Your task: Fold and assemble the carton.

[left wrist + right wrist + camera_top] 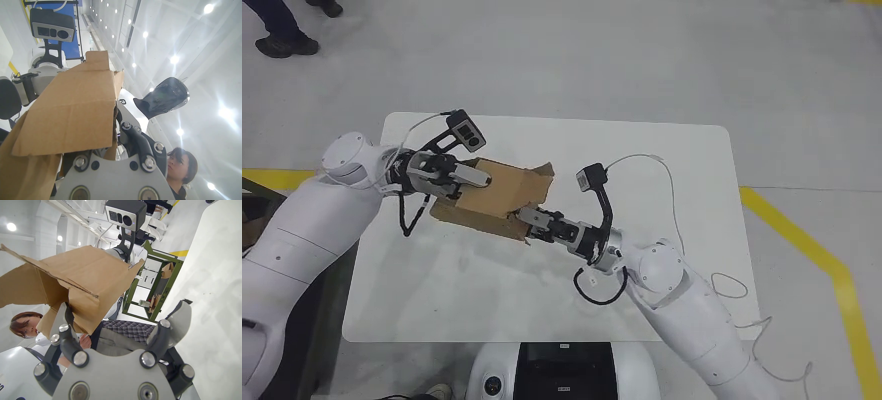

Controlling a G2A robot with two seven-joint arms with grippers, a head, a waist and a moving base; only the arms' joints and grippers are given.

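Note:
The brown carton (497, 195) is partly unfolded, with loose flaps, and is held up over the left middle of the white table (662, 160). My left gripper (470, 176) is at its left end. In the left wrist view the carton (71, 113) covers one side of that gripper (117, 106), and the dark fingertip (166, 98) on the other side stands well apart from it. My right gripper (530, 218) is at the carton's near right corner. In the right wrist view this gripper (122, 313) is open, with one finger (64, 317) against the carton's (85, 275) lower edge and the other far off.
A thin white cable (667, 180) loops over the table's right part. A green rack (160, 285) holding cardboard pieces stands off the table's left side. Yellow tape (812, 250) marks the floor on the right.

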